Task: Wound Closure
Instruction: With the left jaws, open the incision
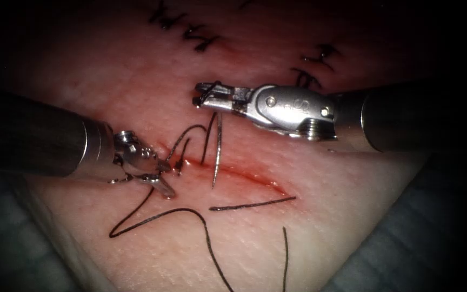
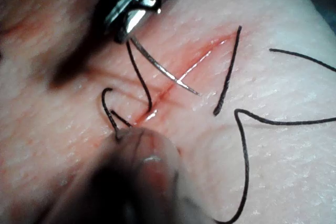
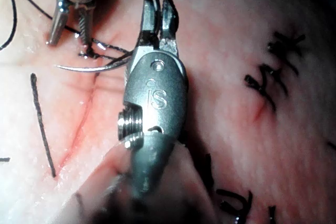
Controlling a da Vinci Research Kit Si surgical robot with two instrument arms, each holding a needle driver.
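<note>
We're early on with this one: one tissue (image 1: 325, 216), with one cut (image 1: 244, 176) that is mostly gaping. We count a few finished stitches farther back, and one right beside the left fingers (image 1: 166, 181), which are apart and empty. The right fingers (image 1: 197, 94) look clamped on the one needle (image 1: 216, 157) near its thread end. It hangs below them, not in the tissue. Two cut ends of thread (image 1: 252, 204) lie well below them.
</note>
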